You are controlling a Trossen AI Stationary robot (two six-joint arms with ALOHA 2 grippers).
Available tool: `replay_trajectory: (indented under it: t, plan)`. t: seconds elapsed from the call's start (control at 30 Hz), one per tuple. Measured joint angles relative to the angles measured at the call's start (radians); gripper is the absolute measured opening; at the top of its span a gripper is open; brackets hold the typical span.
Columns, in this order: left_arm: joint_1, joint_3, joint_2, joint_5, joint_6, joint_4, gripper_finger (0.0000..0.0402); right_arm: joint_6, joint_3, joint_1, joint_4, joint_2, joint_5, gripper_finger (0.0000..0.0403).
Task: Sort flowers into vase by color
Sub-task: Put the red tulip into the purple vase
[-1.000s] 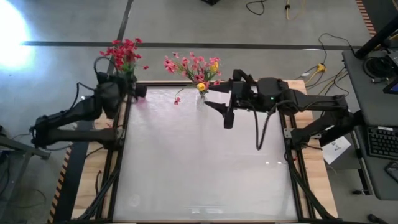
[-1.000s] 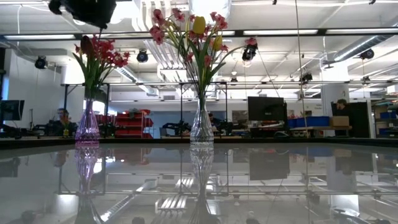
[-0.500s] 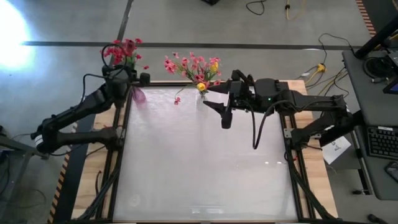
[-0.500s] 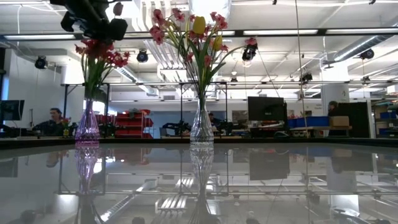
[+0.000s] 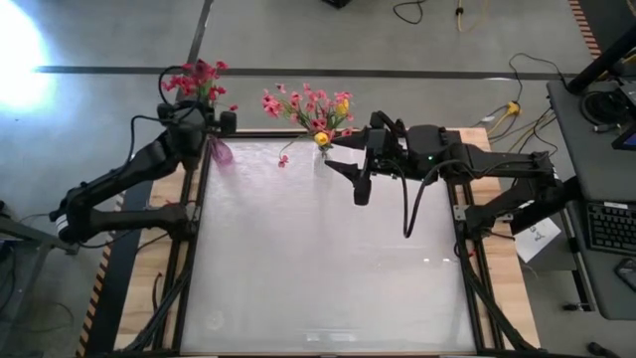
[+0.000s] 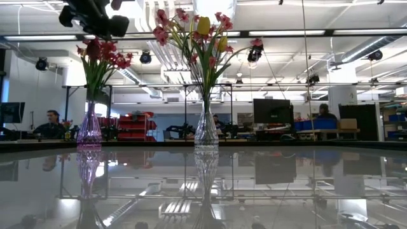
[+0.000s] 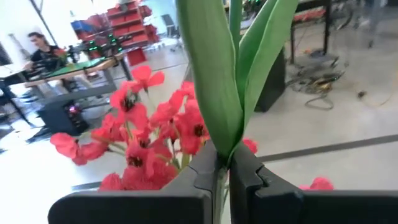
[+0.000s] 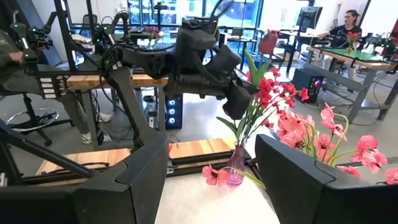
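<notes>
Since a second ago, the left pincer (image 5: 202,105) has moved sideways over the purple vase (image 5: 221,153) of red flowers (image 5: 197,78) at the table's (image 5: 318,268) far-left corner, clamped on a leafy green stem (image 7: 225,74). Right pincer (image 5: 348,159) hangs open beside the clear vase (image 6: 206,127).

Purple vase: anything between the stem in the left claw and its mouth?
Yes. The left claw, shut on the green stem, hangs right over the red blossoms already in the purple vase; they crowd the way to its mouth. The right claw waits open by the clear vase.
</notes>
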State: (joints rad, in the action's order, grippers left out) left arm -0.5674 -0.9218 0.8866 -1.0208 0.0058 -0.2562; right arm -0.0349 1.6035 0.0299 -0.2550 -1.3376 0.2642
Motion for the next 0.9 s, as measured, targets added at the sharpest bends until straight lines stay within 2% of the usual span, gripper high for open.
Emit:
replay_trajectory:
  t: [0.37,0.47,0.63,0.9]
  plan:
    - [0.000,-0.004,0.009,0.001,-0.066,-0.095,0.0000,0.017,0.000,0.000,-0.001,0.000,0.001,0.0230]
    - [0.000,-0.060,0.025,0.040,-0.123,-0.173,0.0000,0.017,0.001,0.000,-0.001,0.000,0.004,0.0230]
    - [-0.013,-0.140,0.070,0.011,-0.117,-0.272,0.0000,0.017,0.002,0.000,-0.002,0.000,0.009,0.0231]
    - [-0.033,-0.151,0.126,0.009,-0.128,-0.294,0.0000,0.043,0.002,0.000,-0.002,0.000,0.007,0.0229]
